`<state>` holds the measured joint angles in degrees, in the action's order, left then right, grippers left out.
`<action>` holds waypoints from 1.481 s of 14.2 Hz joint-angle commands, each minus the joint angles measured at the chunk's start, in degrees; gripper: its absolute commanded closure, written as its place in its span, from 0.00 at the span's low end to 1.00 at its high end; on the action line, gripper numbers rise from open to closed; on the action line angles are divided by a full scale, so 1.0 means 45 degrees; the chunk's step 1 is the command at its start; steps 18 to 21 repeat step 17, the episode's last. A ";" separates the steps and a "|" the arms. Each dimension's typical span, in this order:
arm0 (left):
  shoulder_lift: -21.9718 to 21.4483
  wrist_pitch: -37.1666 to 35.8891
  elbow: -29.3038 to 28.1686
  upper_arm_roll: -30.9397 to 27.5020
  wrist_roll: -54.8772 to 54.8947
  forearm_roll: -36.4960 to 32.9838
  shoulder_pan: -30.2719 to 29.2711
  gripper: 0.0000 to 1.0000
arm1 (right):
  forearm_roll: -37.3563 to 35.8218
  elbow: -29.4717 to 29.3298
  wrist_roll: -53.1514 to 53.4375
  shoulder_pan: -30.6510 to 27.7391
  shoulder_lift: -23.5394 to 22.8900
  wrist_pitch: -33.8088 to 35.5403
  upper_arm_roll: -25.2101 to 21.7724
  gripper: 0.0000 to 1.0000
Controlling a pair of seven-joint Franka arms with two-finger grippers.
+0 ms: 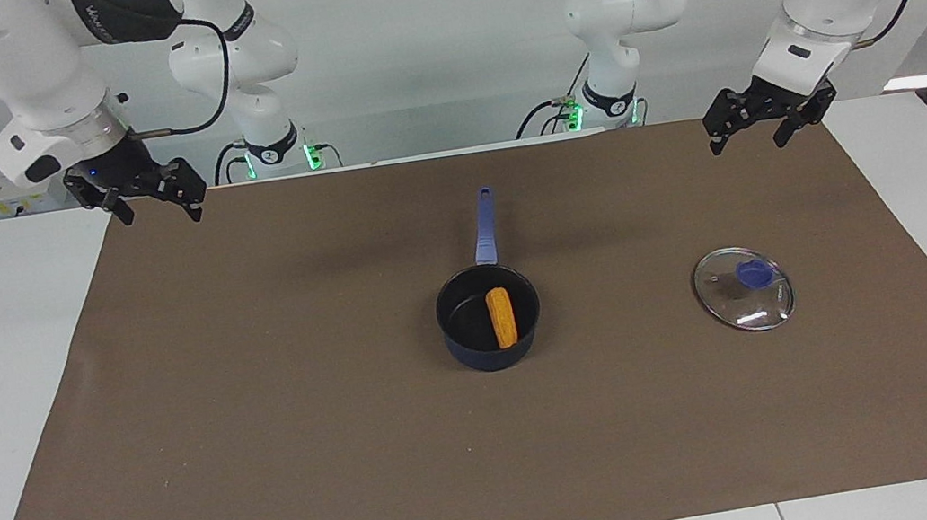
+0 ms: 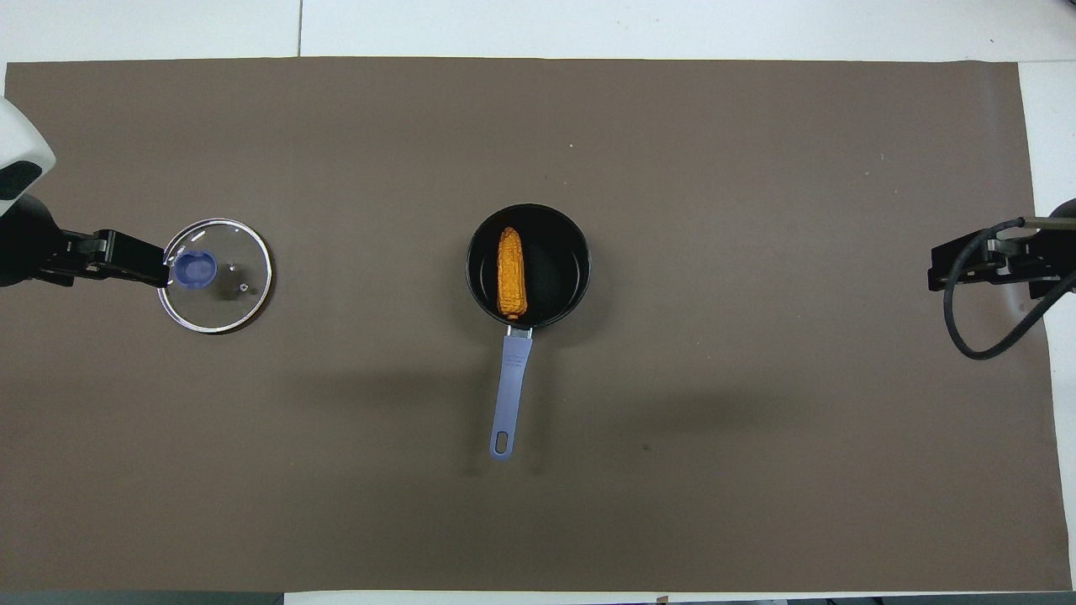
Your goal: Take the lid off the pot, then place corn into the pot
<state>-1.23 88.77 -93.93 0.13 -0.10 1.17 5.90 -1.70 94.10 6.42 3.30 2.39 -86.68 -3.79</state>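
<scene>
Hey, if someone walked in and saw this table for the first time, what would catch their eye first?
Probably the corn, bright orange against the black inside of the pot in the middle of the brown mat. Next, the lid lying flat toward the left arm's end. The left gripper and right gripper hang raised above the mat's left and right ends, holding nothing.

The room is bright and the light is even, coming from above. Soft, wide shadows lie on the brown mat (image 1: pixel 270 432) near its edge by the robots. The lid (image 1: pixel 743 289) shows small white glare. Both pictures are sharp.
</scene>
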 commanded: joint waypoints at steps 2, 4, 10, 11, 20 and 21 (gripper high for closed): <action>-0.0372 -0.0136 -0.0611 -0.0302 -0.0212 -0.0201 0.0310 0.00 | -0.0149 -0.0406 -0.0682 -0.0128 -0.0044 0.0475 -0.0094 0.00; -0.0353 -0.0039 -0.0533 -0.0283 -0.0232 -0.0201 0.0251 0.00 | -0.0129 0.0355 -0.1133 -0.0263 0.0132 -0.0324 -0.0250 0.00; -0.0294 0.0001 -0.0513 -0.0282 -0.0193 -0.0201 0.0309 0.00 | -0.0129 0.0338 -0.1817 -0.0304 0.0133 -0.0365 -0.0523 0.00; -0.0294 0.0001 -0.0513 -0.0282 -0.0231 -0.0201 0.0329 0.00 | -0.0129 0.0357 -0.1818 -0.0304 0.0172 -0.0308 -0.0660 0.00; -0.0294 0.0001 -0.0513 -0.0282 -0.0174 -0.0181 0.0310 0.00 | 0.0026 0.0377 -0.1739 -0.0167 0.0231 -0.0249 -0.0681 0.00; -0.0294 0.0001 -0.0513 -0.0282 -0.0174 -0.0181 0.0310 0.00 | 0.0026 0.0377 -0.1739 -0.0167 0.0231 -0.0249 -0.0681 0.00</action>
